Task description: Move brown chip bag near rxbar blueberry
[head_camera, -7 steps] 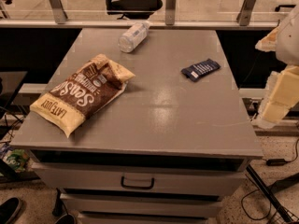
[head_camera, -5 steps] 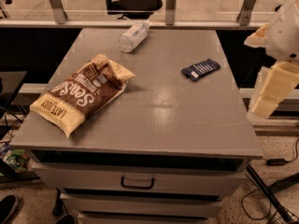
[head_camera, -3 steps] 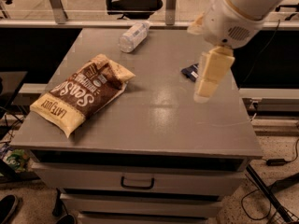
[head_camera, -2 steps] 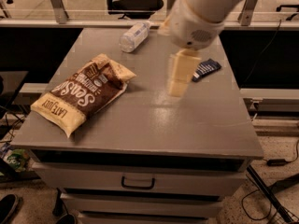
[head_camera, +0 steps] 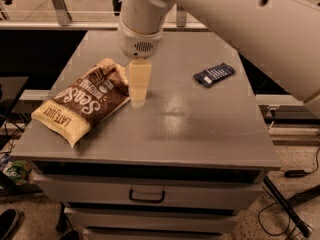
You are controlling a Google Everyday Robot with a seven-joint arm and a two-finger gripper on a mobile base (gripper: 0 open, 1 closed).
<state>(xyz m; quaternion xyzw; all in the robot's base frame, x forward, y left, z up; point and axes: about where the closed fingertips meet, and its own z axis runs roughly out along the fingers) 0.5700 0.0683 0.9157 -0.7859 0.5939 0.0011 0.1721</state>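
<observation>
Although the gripper (head_camera: 137, 101) hangs just beside the right edge of the brown chip bag (head_camera: 82, 100), pointing down at the desk (head_camera: 200, 129), the task looks barely begun. The bag lies flat by the desk's left edge, well apart from the rxbar blueberry (head_camera: 214, 74), which sits toward the back right corner. How wide the gripper is set I cannot tell, and it appears to hold nothing. Grasping the bag, carrying it rightward and setting it down near the bar all seem left to do. Below the front edge, a drawer (head_camera: 147, 196) is closed, its contents hidden.
</observation>
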